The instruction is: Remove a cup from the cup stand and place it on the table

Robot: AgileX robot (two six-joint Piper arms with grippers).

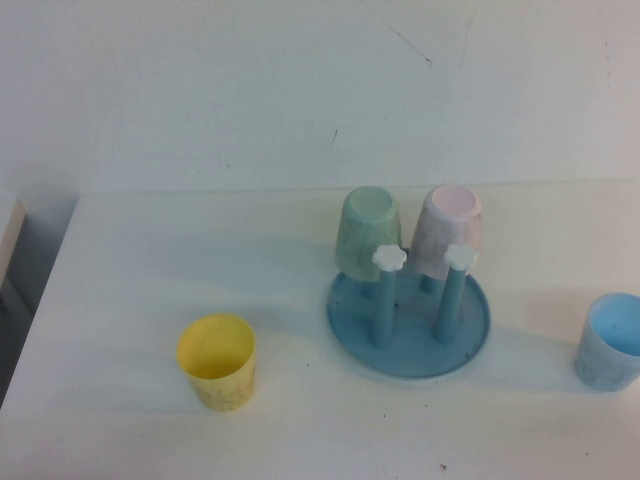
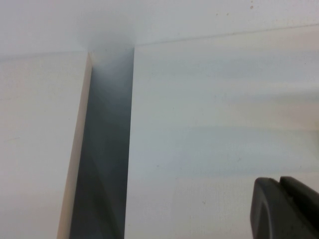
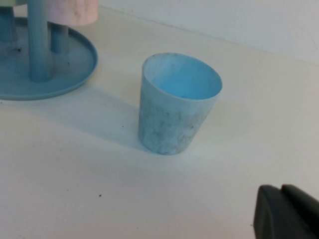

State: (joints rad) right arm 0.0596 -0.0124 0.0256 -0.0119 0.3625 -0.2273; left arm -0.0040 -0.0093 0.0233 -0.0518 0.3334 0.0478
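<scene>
The pale pink cup [image 1: 452, 232] hangs upside down on a back peg of the blue cup stand [image 1: 410, 357], next to a pale green cup [image 1: 368, 232]. Two front pegs with white flower caps [image 1: 387, 257] are bare. The right wrist view shows the stand's tray [image 3: 75, 74] and the pink cup's rim [image 3: 72, 12]. My right gripper [image 3: 281, 190] is shut and empty, low over the white table [image 1: 150, 270], short of a blue cup [image 3: 177, 107]. My left gripper [image 2: 279, 182] is shut and empty over the table's left part. Neither arm shows in the high view.
A yellow cup [image 1: 217, 362] stands upright at the front left of the stand. The blue cup [image 1: 610, 342] stands upright near the right edge. A dark gap [image 2: 107, 149] separates the table from a neighbouring white surface [image 2: 35, 144] at the left.
</scene>
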